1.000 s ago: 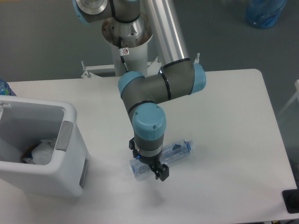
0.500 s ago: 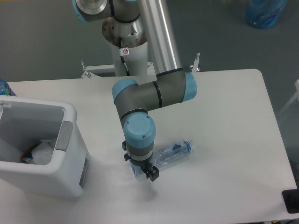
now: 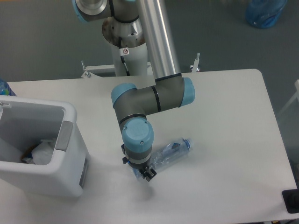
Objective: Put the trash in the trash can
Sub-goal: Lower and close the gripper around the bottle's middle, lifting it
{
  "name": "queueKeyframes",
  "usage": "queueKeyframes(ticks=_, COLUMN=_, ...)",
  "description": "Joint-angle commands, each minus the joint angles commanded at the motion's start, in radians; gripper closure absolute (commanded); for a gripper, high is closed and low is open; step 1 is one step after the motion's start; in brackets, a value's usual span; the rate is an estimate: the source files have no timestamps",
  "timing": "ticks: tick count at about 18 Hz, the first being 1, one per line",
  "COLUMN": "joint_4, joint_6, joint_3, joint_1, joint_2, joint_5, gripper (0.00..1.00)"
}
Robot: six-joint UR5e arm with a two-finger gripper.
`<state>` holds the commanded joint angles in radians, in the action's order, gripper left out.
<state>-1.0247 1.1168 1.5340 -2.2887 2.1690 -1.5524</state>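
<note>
A crushed clear plastic bottle (image 3: 170,151) with a blue cap lies on the white table, cap end pointing right and slightly up. My gripper (image 3: 144,173) points down over the bottle's base end, its dark fingers closed around that end; the wrist hides most of the grip. The white trash can (image 3: 70,140) stands at the left front of the table, about a hand's width left of the gripper. Inside it lies a crumpled white wad (image 3: 44,151).
A blue-capped bottle (image 3: 3,87) shows at the left edge behind the bin. A blue bag (image 3: 264,11) sits on the floor at top right. A black object (image 3: 290,200) is at the table's right front corner. The arm's base (image 3: 127,46) stands behind the table.
The gripper has moved left along the bottle to its base end and settled there. The bottle's cap end has tipped slightly upward.
</note>
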Motion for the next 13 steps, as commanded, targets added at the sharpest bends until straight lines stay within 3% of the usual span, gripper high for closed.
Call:
queueKeyframes(ticks=4, joint_4=-0.002, joint_6=-0.031, joint_3=-0.028, joint_1=0.002, joint_2=-0.005, joint_5=0.009, gripper=0.63)
queueKeyframes(ticks=7, joint_4=-0.002, joint_6=-0.035, joint_3=-0.061, joint_1=-0.003, joint_2=-0.014, joint_5=0.017, gripper=0.64)
queueKeyframes(ticks=13, joint_4=-0.002, joint_6=-0.130, joint_3=-0.202, joint_1=-0.051, joint_2=-0.018, joint_5=0.247, gripper=0.64)
